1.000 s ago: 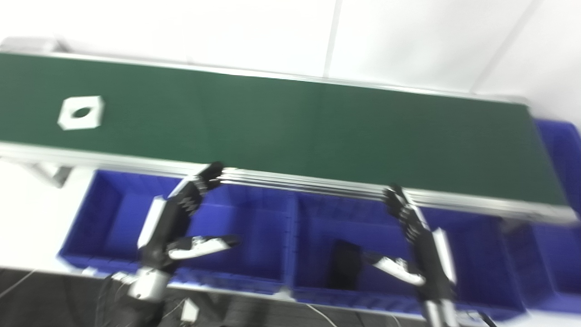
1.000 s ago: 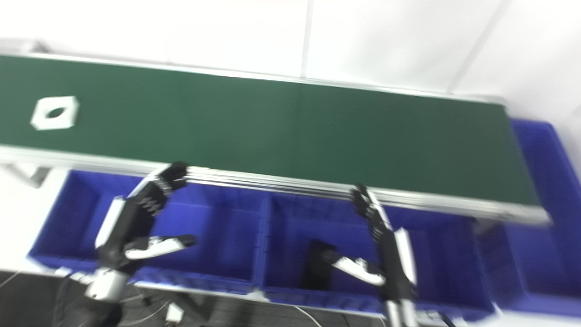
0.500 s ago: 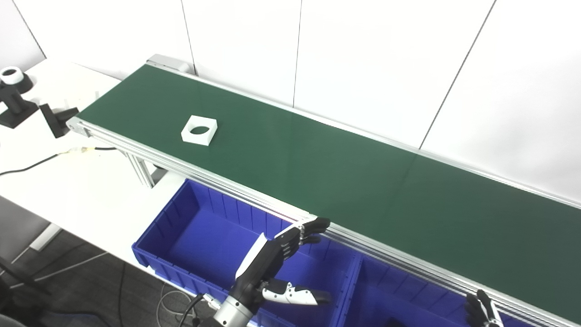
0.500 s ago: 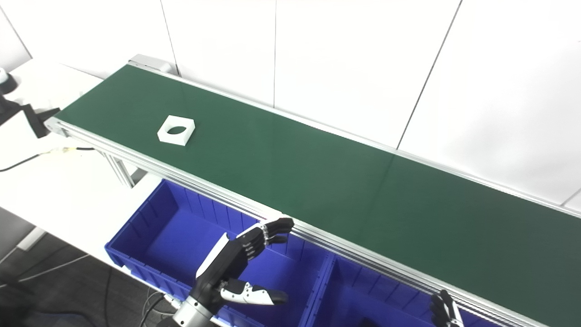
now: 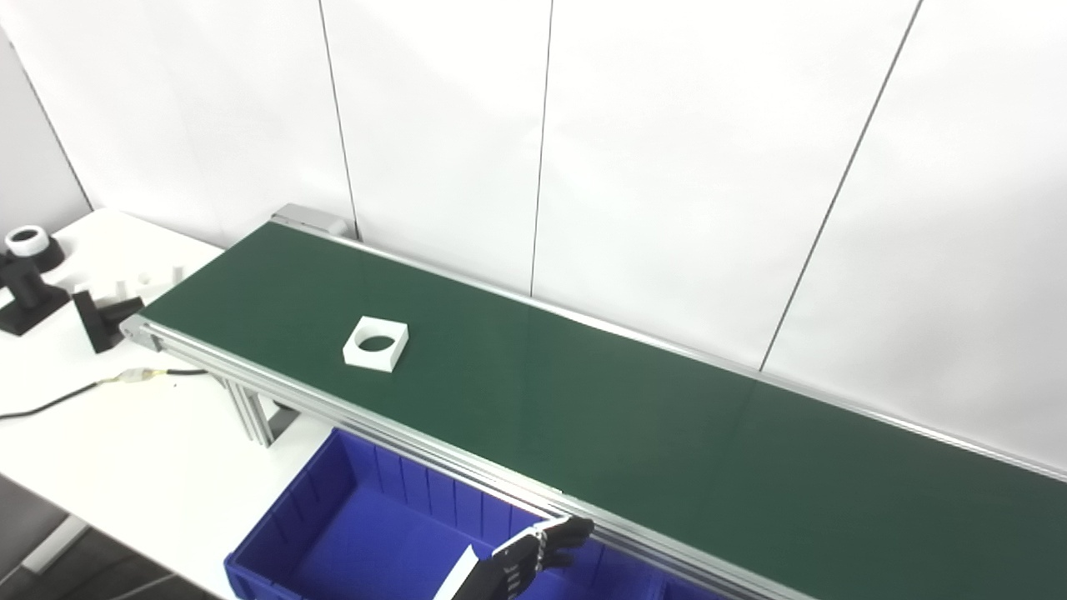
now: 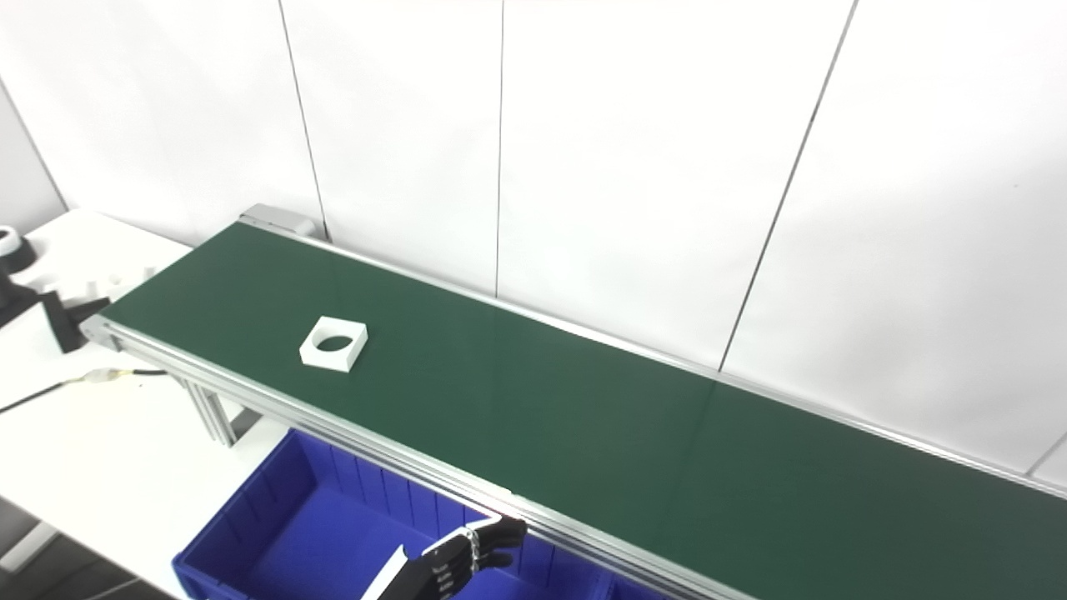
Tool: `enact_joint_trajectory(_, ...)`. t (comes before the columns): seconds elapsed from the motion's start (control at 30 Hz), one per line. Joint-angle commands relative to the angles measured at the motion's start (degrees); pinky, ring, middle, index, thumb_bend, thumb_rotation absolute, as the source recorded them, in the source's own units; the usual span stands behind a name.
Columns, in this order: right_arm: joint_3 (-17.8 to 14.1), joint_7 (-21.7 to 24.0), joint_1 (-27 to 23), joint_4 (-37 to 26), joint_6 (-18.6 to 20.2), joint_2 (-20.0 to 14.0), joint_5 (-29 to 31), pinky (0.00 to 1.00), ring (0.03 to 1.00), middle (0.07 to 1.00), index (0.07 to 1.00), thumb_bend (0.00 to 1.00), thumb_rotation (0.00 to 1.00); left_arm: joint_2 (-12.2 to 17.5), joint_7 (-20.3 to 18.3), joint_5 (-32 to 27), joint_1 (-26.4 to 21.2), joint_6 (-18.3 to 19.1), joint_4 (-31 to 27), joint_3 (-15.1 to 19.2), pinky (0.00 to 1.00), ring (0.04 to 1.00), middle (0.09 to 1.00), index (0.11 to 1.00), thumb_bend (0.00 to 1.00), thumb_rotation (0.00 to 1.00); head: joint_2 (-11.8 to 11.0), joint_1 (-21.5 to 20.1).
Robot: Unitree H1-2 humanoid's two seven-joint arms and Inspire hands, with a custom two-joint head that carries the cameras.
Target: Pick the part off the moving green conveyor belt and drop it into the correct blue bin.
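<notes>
A white square part [image 5: 376,343] with a round hole lies flat on the green conveyor belt [image 5: 583,417], toward its left end; it also shows in the right eye view [image 6: 333,343]. My left hand [image 5: 521,567] shows at the bottom edge, above a blue bin [image 5: 367,542], just in front of the belt's near rail. Its fingers are stretched out and hold nothing. It is far to the right of the part and nearer to me. My right hand is out of view.
A white table [image 5: 125,450] runs under the belt's left end, with black fixtures [image 5: 33,287] and a cable [image 5: 83,392] on it. The belt's aluminium near rail [image 5: 433,454] separates belt and bin. White wall panels stand behind.
The camera has tilted up and turned left, so the whole picture shifted down. The right hand and most bins left the view. The part has moved a little to the right along the belt.
</notes>
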Motion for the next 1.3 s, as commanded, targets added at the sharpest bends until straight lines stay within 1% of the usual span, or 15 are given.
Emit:
enact_joint_trajectory(0.0,0.07,-1.27,-0.55,-0.92,-3.19,-0.25,-0.09,0.85,0.859,0.860,0.896,0.83,0.41,0.43,0.48,-0.17,-0.80,-2.39,-0.95,-0.36,0.83,0.861,0.855,0.816,0.81,0.17,0.05,-0.01)
enact_joint_trajectory(0.1,0.25,-1.92,-0.82,-1.00,-3.19,-0.46,-0.47,0.86,0.856,0.846,0.893,0.84,0.42,0.62,0.43,-0.38,-1.39,-2.39,-1.38,-0.41,0.82,0.860,0.849,0.806,0.82,0.16,0.21,-0.09)
enact_joint_trajectory(0.17,0.53,-2.42,-1.04,-1.24,-3.19,-0.76,-0.46,0.84,0.849,0.839,0.890,0.84,0.41,0.87,0.23,-0.63,-1.78,-2.39,-1.90,-0.52,0.82,0.863,0.852,0.807,0.84,0.19,0.17,-0.06)
enact_joint_trajectory(0.27,1.32,-4.17,-1.21,-1.71,-3.19,-1.43,-1.18,0.81,0.836,0.831,0.886,0.83,0.40,1.53,-0.01,-0.64,-2.64,-2.39,-3.26,-0.54,0.82,0.863,0.854,0.812,0.84,0.22,0.20,0.07)
enact_joint_trajectory(0.4,2.10,-5.39,-1.50,-1.80,-3.19,-2.06,-0.75,0.81,0.831,0.826,0.879,0.84,0.40,3.23,0.32,2.10,-4.26,-1.66,-6.84,0.77,0.86,0.872,0.852,0.818,0.85,0.22,0.04,0.51)
enact_joint_trajectory(0.5,2.63,-5.95,-1.87,-1.50,-3.19,-2.43,-0.07,0.82,0.831,0.825,0.876,0.83,0.39,6.19,-0.04,2.63,-6.99,0.94,-10.42,2.96,0.88,0.884,0.863,0.827,0.86,0.22,-0.43,1.20)
enact_joint_trajectory(0.57,2.94,-6.46,-2.10,-1.40,-3.19,-2.63,-0.21,0.79,0.821,0.820,0.869,0.83,0.38,8.39,-0.03,3.93,-8.84,3.32,-12.76,4.89,0.87,0.883,0.870,0.844,0.85,0.25,-0.49,1.41)
enact_joint_trajectory(0.67,3.23,-6.19,-2.40,-1.58,-3.19,-2.95,0.45,0.80,0.824,0.823,0.875,0.83,0.39,10.97,-0.34,4.36,-10.73,6.61,-15.34,7.13,0.86,0.899,0.885,0.858,0.84,0.26,-0.38,1.68)
enact_joint_trajectory(0.8,3.36,-5.78,-2.82,-1.97,-3.19,-3.43,1.16,0.79,0.823,0.824,0.876,0.83,0.38,14.08,-0.41,3.93,-12.84,9.42,-16.87,9.63,0.84,0.890,0.887,0.864,0.82,0.26,-0.24,1.80)
enact_joint_trajectory(0.87,3.09,-5.24,-2.98,-2.16,-3.19,-3.67,1.66,0.81,0.832,0.825,0.882,0.84,0.39,15.72,-0.56,4.39,-13.99,11.21,-17.41,10.88,0.86,0.896,0.890,0.866,0.82,0.27,-0.15,2.00)
enact_joint_trajectory(0.93,2.72,-4.90,-3.19,-2.20,-3.19,-3.78,2.15,0.81,0.831,0.822,0.881,0.84,0.39,16.98,-0.57,5.34,-15.25,12.42,-17.39,11.92,0.87,0.895,0.891,0.868,0.83,0.30,-0.15,2.19)
enact_joint_trajectory(1.0,2.42,-4.59,-3.47,-1.98,-3.19,-3.75,2.73,0.81,0.827,0.820,0.874,0.84,0.38,17.75,-0.70,4.96,-16.35,13.11,-16.74,12.32,0.87,0.897,0.896,0.872,0.83,0.31,-0.16,2.33)
enact_joint_trajectory(1.1,1.99,-3.91,-3.74,-1.90,-3.19,-3.85,3.28,0.81,0.830,0.827,0.873,0.84,0.37,19.12,-0.96,5.06,-18.94,16.48,-15.41,13.04,0.88,0.909,0.903,0.872,0.84,0.32,0.03,2.40)
enact_joint_trajectory(1.17,1.96,-3.88,-3.87,-1.98,-3.19,-4.05,3.20,0.82,0.833,0.830,0.873,0.84,0.37,20.46,-1.33,6.34,-20.99,19.67,-14.77,13.45,0.90,0.913,0.906,0.875,0.86,0.35,0.03,2.40)
enact_joint_trajectory(1.27,1.93,-3.80,-3.92,-2.11,-3.19,-4.11,3.31,0.81,0.826,0.824,0.869,0.84,0.37,23.63,-3.27,6.14,-24.04,23.85,-12.65,13.79,0.93,0.950,0.936,0.903,0.87,0.38,0.04,2.59)
